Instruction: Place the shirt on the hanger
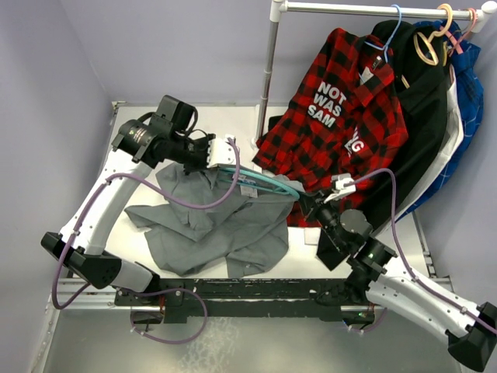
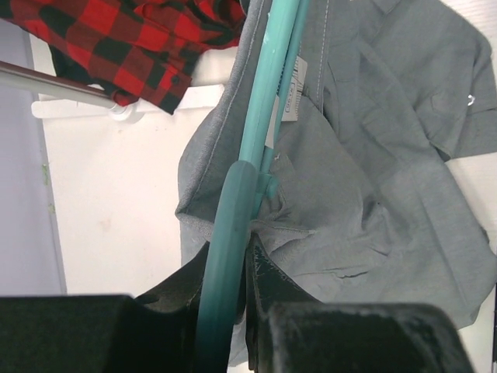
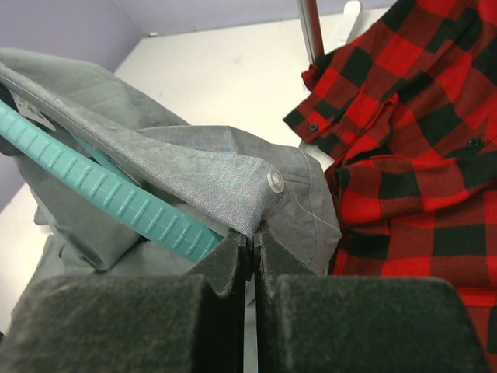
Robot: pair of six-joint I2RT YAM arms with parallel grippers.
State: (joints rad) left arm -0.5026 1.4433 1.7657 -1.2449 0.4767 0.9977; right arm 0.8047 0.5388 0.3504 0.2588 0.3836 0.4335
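The grey shirt (image 1: 210,225) lies crumpled on the white table, its collar end lifted toward the middle. The teal hanger (image 1: 265,183) runs through the raised neck area, between both grippers. My left gripper (image 1: 231,162) is shut on the hanger (image 2: 264,101), whose bar passes between the jaws with grey shirt (image 2: 373,171) fabric draped beside it. My right gripper (image 1: 308,203) is shut on the shirt edge near a button (image 3: 274,180). The ribbed hanger (image 3: 109,190) arm lies under the grey shirt (image 3: 202,175) just left of those jaws.
A red-and-black plaid shirt (image 1: 342,109) hangs from a rack at the back right, its hem close to my right gripper. Dark and blue garments (image 1: 423,116) hang beside it. The rack's upright pole (image 1: 269,62) stands at the table's (image 1: 210,120) back.
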